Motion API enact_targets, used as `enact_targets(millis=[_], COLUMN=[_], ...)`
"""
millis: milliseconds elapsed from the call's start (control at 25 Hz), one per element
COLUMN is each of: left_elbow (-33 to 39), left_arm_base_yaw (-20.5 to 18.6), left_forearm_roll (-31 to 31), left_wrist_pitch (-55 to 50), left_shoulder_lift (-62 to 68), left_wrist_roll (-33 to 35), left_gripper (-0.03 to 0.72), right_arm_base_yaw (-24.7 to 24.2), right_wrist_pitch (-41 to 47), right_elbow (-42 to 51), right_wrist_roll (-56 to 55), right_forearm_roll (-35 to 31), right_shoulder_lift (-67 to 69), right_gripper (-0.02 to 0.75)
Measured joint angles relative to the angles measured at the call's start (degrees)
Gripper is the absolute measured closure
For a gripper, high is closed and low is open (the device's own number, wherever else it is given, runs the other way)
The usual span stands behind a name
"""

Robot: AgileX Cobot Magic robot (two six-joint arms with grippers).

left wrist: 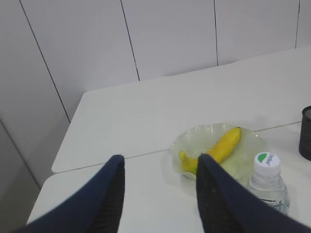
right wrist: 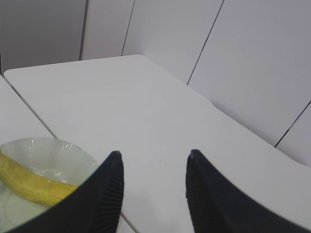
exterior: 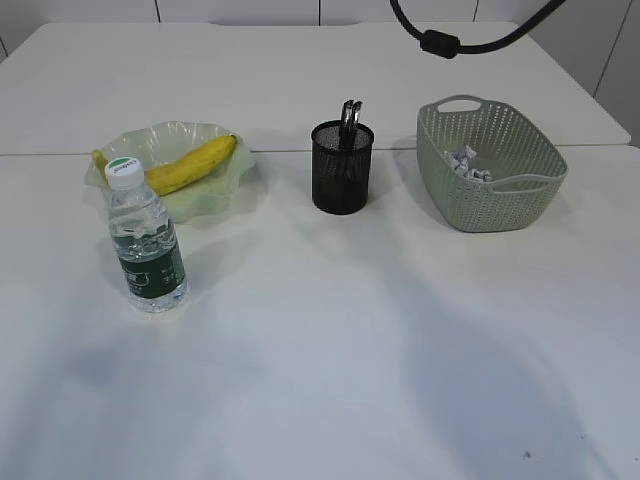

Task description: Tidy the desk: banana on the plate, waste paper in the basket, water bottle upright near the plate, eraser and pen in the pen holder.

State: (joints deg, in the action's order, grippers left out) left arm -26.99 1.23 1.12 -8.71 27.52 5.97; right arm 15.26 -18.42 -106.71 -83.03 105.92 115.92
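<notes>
On the white counter (exterior: 330,350) the task's things sit in a loose row across the far half. At 10 o'clock from the counter's middle, the pale green wavy-rimmed plate (exterior: 225,185) carries the banana (exterior: 190,165), which lies aslant with its stem toward the left. Just in front of the plate, at about 9 o'clock, the water bottle (exterior: 147,240) stands upright, white cap on, its cap overlapping the plate's near rim in the exterior view. At 12 o'clock stands the black mesh pen holder (exterior: 342,168) with a dark pen top (exterior: 349,115) poking out (the eraser cannot be made out). At 2 o'clock the grey-green woven basket (exterior: 520,195) holds crumpled waste paper (exterior: 468,165). A black cable (exterior: 440,42) loops down from the top edge above the basket.

The whole near half of the counter is bare, with wide gaps between plate, holder and basket; a seam crosses the counter behind them.

The left pincer (left wrist: 160,167) is spread apart, holding nothing, raised above the counter's left edge. The right pincer (right wrist: 153,162) is likewise parted and unladen, with the plate and banana at 8 o'clock beneath it.
</notes>
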Motion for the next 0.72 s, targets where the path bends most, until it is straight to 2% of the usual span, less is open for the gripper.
enact_targets(millis=[720], left_elbow=[0.21], left_arm_base_yaw=[0.0], left_forearm_roll=[-5.53], left_wrist_pitch=[-27.08], left_shoulder_lift=[-18.14], left_wrist_roll=[0.0], left_gripper=[0.362], right_arm_base_yaw=[0.0], right_wrist_pitch=[-0.14], right_elbow=[0.0], right_wrist_roll=[-0.23], right_forearm_roll=[0.0], right_shoulder_lift=[-0.25], right_gripper=[0.418])
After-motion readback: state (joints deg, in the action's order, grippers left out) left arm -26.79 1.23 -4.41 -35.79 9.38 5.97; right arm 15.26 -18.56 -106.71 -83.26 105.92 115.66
